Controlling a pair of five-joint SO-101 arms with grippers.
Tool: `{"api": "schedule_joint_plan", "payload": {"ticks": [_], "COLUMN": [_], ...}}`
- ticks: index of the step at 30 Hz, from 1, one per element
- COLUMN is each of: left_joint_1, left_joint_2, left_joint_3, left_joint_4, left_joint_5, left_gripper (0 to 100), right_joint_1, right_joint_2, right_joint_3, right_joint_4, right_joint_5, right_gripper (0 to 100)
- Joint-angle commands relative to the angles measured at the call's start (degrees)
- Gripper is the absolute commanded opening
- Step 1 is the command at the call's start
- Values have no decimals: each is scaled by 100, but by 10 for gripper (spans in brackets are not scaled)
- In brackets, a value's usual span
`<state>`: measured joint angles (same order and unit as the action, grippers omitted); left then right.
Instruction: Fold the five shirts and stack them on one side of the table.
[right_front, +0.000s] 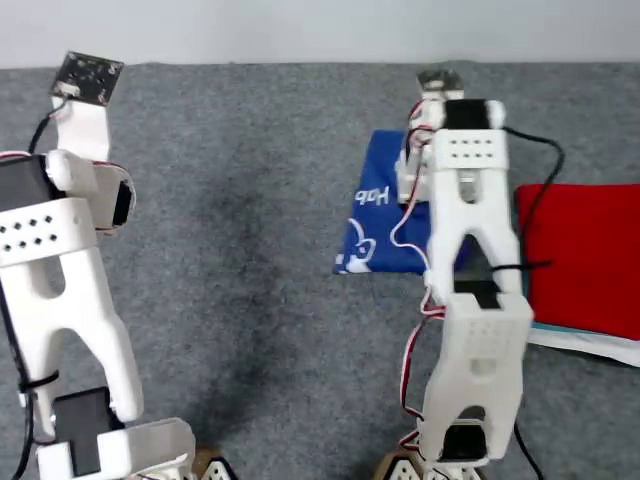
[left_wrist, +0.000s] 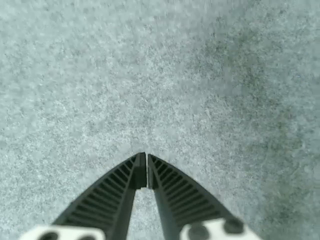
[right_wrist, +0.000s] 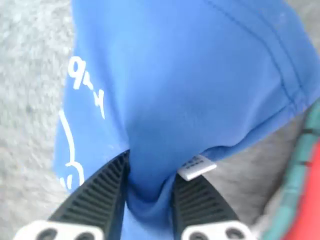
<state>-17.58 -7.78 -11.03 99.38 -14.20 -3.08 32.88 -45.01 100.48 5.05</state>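
Note:
A folded blue shirt (right_front: 375, 215) with white print is being lifted off the grey table, partly under the right arm. In the right wrist view my right gripper (right_wrist: 147, 187) is shut on a bunched fold of the blue shirt (right_wrist: 175, 80), beside its white label (right_wrist: 196, 167). To its right sits a stack with a red shirt (right_front: 585, 255) on top and white and green layers under it. My left gripper (left_wrist: 146, 172) is shut over bare grey felt with nothing in it, at the table's far left (right_front: 85, 85).
The grey felt table (right_front: 250, 300) runs open between the two arms. The red stack's edge (right_wrist: 305, 185) lies close by the right gripper. A pale wall borders the far side.

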Motion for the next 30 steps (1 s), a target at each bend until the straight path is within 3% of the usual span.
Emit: {"api": "schedule_joint_plan", "payload": {"ticks": [1, 14, 21, 30], "left_joint_1": [-35, -44, -35, -35], "left_joint_2": [-431, -695, -677, -677], "left_joint_3": [171, 321, 321, 453], "left_joint_4": [123, 123, 123, 123], "left_joint_5": [-35, -35, -9, -9], "left_gripper": [14, 14, 14, 14], "right_joint_1": [382, 1631, 2554, 3266], "right_joint_2": [-1059, -3064, -3240, -3222], "right_joint_3": [88, 1609, 1618, 1635], "right_joint_4": [251, 251, 224, -22], "right_joint_5": [712, 2171, 3121, 3701], "right_gripper": [10, 10, 10, 10]}}
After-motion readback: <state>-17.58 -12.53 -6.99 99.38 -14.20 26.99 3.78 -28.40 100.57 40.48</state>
